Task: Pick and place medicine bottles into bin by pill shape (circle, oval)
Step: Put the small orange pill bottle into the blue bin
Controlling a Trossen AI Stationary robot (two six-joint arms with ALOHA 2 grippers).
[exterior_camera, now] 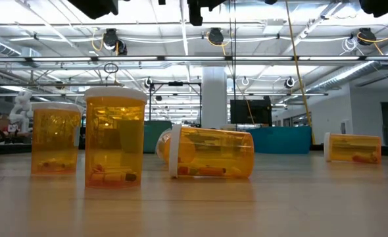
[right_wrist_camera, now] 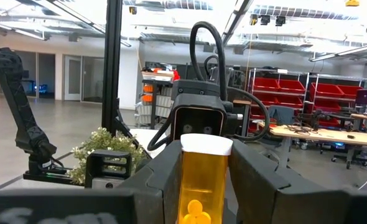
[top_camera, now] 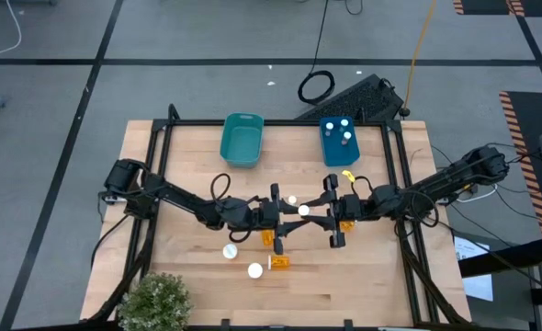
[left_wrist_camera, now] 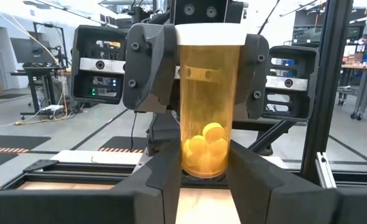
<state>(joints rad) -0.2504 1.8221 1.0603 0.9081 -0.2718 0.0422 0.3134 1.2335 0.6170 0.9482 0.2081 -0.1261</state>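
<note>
Both grippers meet above the middle of the wooden table (top_camera: 197,276), and between them stands upright one translucent orange pill bottle with a white cap (left_wrist_camera: 208,93). The left gripper (left_wrist_camera: 199,180) has its dark fingers narrow around the lower part of this bottle. The right gripper (right_wrist_camera: 203,180) also has its jaws close on both sides of the same bottle, and from the left wrist view its fingers press the upper part, just under the cap. So the bottle seems to be held by the two grippers together, as in a hand-over or an inspection.

Inside the bottle, round yellow pills (left_wrist_camera: 205,146) lie at the bottom, between the left jaws.

To do this step well, I think one gripper must keep a firm hold before the other lets go, and the bottle should stay upright. Then it can go to the correct bin: the teal bin (top_camera: 242,140) or the blue bin (top_camera: 340,142), which already contains some bottles.
</note>
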